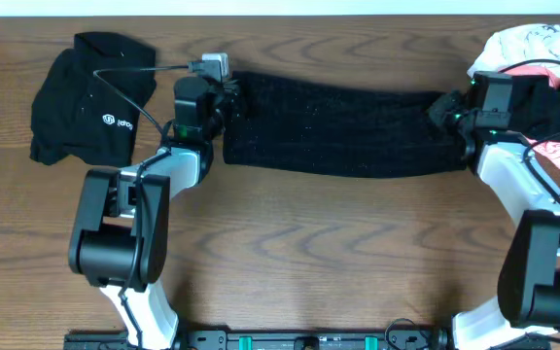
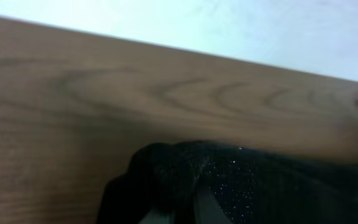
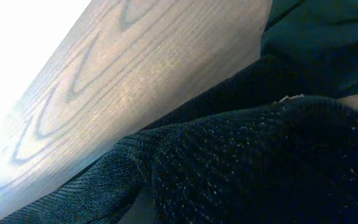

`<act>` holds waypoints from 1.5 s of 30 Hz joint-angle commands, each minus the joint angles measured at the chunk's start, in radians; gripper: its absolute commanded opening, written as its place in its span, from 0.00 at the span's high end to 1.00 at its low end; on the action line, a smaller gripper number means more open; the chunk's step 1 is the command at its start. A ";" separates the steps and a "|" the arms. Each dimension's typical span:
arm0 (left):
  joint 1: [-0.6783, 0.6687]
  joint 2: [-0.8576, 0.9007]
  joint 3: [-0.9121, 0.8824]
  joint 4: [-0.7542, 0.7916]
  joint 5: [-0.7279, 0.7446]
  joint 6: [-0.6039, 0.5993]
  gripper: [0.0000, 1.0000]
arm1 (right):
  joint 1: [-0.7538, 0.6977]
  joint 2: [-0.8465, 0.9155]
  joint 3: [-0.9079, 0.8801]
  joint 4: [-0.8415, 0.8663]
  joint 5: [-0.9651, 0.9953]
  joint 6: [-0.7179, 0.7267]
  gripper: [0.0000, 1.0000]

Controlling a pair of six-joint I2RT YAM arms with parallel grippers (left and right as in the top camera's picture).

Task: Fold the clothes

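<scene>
Left tool [image 1: 229,100]: clamped on speckled garment's [image 1: 343,122] nine-o'clock end.
Right tool [image 1: 448,112]: clamped on its three-o'clock end.
Why: likely tensioned flat for folding.

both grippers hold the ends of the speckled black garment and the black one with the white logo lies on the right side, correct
No: the logo garment lies on the left side, as the overhead view shows; the pink and white pile is on the right. The left gripper and right gripper do hold the ends of the speckled garment.
</scene>
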 commanded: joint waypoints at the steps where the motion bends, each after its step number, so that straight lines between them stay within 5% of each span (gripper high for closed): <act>1: 0.003 0.024 0.022 0.018 -0.066 0.020 0.89 | 0.011 0.034 0.021 0.030 0.048 0.008 0.88; 3: 0.005 0.023 0.023 0.032 -0.076 0.020 0.21 | 0.012 0.040 0.021 0.058 0.043 0.007 0.19; 4: 0.008 0.017 0.023 0.050 -0.075 0.020 0.04 | 0.011 0.037 0.022 0.074 0.040 0.006 0.01; 12: 0.061 -0.208 0.023 -0.002 -0.073 0.022 0.03 | -0.019 -0.137 0.061 0.040 0.037 -0.058 0.01; 19: 0.043 -0.362 0.023 -0.309 -0.072 0.127 0.34 | -0.019 -0.324 0.061 -0.124 0.071 -0.128 0.01; 26: -0.024 -0.357 0.021 -0.555 -0.054 0.126 0.50 | -0.019 -0.317 0.060 -0.345 0.058 -0.196 0.01; 27: -0.034 -0.352 0.021 -0.575 -0.055 0.127 0.51 | -0.018 -0.307 0.060 -0.365 0.055 -0.204 0.05; 28: -0.044 -0.343 0.021 -0.589 -0.055 0.127 0.54 | -0.014 -0.292 0.058 -0.378 0.047 -0.220 0.24; 30: -0.056 -0.320 0.019 -0.596 -0.055 0.127 0.71 | -0.003 -0.253 0.056 -0.381 0.022 -0.242 0.78; 31: -0.061 -0.302 0.019 -0.595 -0.055 0.127 0.79 | 0.003 -0.232 0.056 -0.378 0.021 -0.241 0.97; 33: -0.063 -0.266 0.019 -0.583 -0.055 0.126 0.93 | 0.017 -0.181 0.056 -0.363 0.021 -0.241 0.99; 45: -0.063 -0.091 0.019 -0.560 -0.055 0.126 0.94 | 0.052 0.086 0.056 -0.267 0.034 -0.240 0.99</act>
